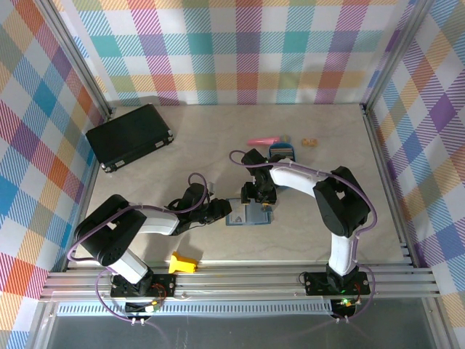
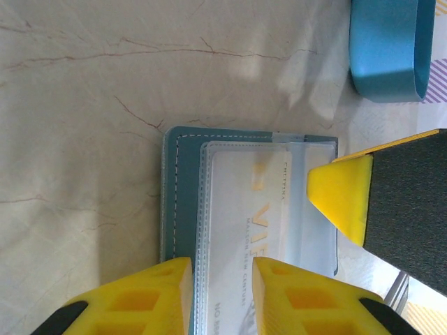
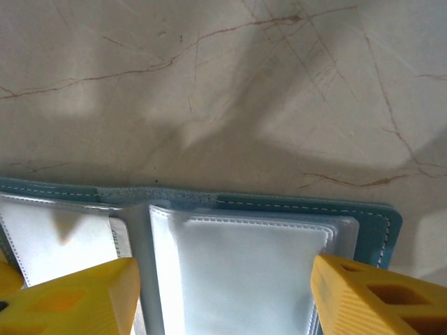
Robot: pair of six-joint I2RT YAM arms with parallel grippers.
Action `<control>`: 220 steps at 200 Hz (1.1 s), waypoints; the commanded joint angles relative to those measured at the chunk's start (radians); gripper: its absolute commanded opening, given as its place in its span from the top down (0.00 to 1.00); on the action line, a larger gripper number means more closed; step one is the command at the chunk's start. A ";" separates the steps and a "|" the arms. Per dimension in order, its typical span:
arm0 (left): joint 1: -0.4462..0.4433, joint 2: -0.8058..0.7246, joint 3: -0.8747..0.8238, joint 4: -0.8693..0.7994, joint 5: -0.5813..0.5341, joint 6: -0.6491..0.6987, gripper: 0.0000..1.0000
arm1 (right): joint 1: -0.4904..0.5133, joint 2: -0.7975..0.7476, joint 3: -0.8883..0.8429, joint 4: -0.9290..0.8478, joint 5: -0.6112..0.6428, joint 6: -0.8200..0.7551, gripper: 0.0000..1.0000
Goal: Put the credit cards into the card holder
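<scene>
Straddling w/ left jaws, part open, the teal cover edge of the card holder (image 2: pixel 180 195), laid open & flat approx. mid tabletop (image 1: pixel 182 167). Straddling w/ right jaws, wide apart, a clear sleeve page (image 3: pixel 244 272) on the holder's other half, w/ nothing gripped btwn them. Judging by the pale credit card (image 2: pixel 262 209) w/ gold print inside a sleeve, prob. at the letting-go step after seating one card. Next: lift right jaws straight up w/o snagging the sleeve, then head for the blue tray (image 1: pixel 281 151) just beyond the holder for another card; can't tell from here whether any lie in it. Keep the left jaws in place so the holder lies open. Outward: left arm stretched low across tabletop from its base, wrist tipped about halfway down. Right arm bent w/ elbow high on the right, forearm reaching back leftward, wrist tipped down over the holder.
</scene>
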 commanded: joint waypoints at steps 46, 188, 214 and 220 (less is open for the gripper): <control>-0.013 0.030 0.029 0.032 0.011 0.003 0.71 | -0.002 0.044 -0.008 0.013 -0.104 0.027 0.34; -0.014 0.028 0.029 0.036 0.003 0.004 0.72 | 0.001 -0.019 -0.076 0.180 -0.319 0.139 0.37; -0.014 0.028 0.024 0.037 0.003 0.004 0.72 | 0.007 -0.026 -0.077 0.196 -0.339 0.146 0.37; -0.015 0.027 0.024 0.034 0.003 0.004 0.72 | 0.009 -0.029 -0.077 0.199 -0.341 0.147 0.37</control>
